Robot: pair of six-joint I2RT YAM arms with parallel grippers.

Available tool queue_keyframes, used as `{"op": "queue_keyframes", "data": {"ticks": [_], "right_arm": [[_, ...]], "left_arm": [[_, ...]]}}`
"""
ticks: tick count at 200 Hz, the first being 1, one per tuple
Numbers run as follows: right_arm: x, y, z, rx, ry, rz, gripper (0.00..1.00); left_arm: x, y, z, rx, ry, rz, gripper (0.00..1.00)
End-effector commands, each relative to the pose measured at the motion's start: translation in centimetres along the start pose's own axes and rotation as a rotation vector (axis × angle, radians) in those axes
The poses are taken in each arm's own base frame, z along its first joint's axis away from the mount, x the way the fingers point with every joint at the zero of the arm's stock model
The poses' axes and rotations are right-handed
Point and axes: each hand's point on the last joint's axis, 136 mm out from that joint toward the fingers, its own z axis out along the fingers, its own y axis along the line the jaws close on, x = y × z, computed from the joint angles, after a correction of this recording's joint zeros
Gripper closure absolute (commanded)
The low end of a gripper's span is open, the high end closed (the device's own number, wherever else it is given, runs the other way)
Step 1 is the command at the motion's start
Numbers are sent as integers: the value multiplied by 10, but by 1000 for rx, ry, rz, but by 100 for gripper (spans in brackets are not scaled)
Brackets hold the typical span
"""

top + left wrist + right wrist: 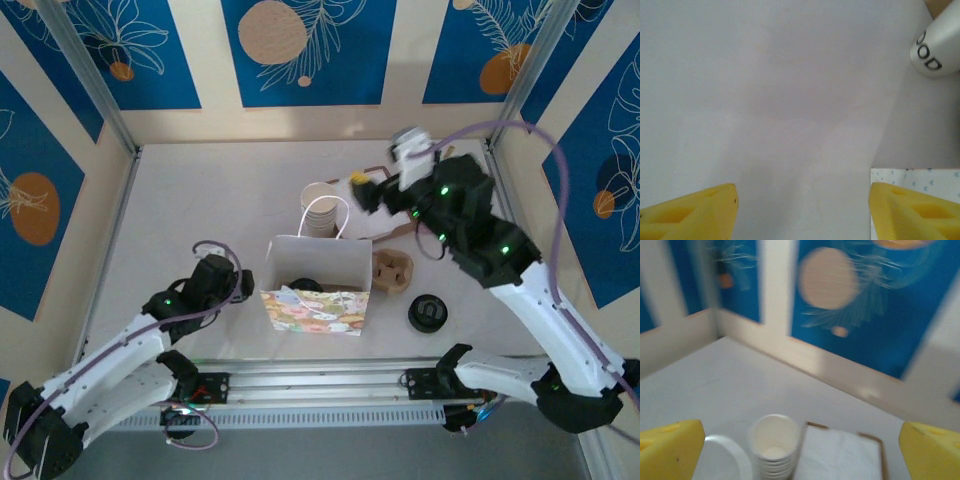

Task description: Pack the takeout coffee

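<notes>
Top view: we see the takeout coffee [427,313] on the table [200,200], just right of the paper bag [316,283] and near the cardboard carrier [392,270]. The right gripper [362,190] is raised by the cup stack [322,215]; the left gripper [222,275] sits low, left of the bag. L wrist: fingers [695,212] wide apart over bare table. R wrist: fingers [670,450] apart too, cup stack below.

Upper right of the left wrist view, a white cup [935,50] runs off the edge, its lettering incomplete. Top view, centre: a dark object [300,286] sits half-hidden behind the wall of the paper bag [315,310].
</notes>
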Motion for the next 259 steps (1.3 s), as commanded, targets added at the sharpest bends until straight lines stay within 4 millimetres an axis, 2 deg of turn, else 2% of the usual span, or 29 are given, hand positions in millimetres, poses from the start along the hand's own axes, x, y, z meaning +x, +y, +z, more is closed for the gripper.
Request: {"op": "queue_keyframes", "data": {"ticks": [1, 19, 30, 40, 56, 80, 128, 154, 196, 213, 228, 245, 259], "right_arm": [[13, -69, -10, 213, 75, 291, 1], [47, -119, -4, 342, 181, 376, 1], [67, -142, -1, 377, 229, 457, 2], [82, -157, 4, 385, 261, 521, 10], [102, -179, 10, 408, 291, 598, 29], [125, -198, 25, 432, 330, 650, 48], [142, -208, 57, 409, 373, 663, 50], [150, -202, 75, 381, 418, 610, 57], [160, -198, 90, 404, 469, 505, 58], [161, -200, 93, 426, 481, 464, 67], [159, -204, 93, 451, 485, 436, 87], [155, -204, 92, 463, 483, 407, 92], [147, -200, 90, 468, 471, 370, 100]], "left_arm": [[-20, 17, -24, -88, -67, 54, 29], [-30, 16, -36, -79, -98, 56, 28], [-34, 15, -41, -70, -106, 53, 28], [-36, 13, -45, -58, -110, 53, 28], [-38, 10, -48, -42, -111, 52, 28], [-39, 5, -48, -20, -103, 52, 28], [-36, -1, -46, 10, -86, 55, 28], [-33, -1, -46, 17, -77, 56, 29], [-30, 0, -45, 15, -73, 56, 29], [-29, 0, -45, 19, -70, 55, 29], [-29, 0, -45, 21, -70, 54, 29], [-29, 0, -46, 23, -74, 52, 29], [-29, 0, -46, 26, -76, 49, 29]]}}
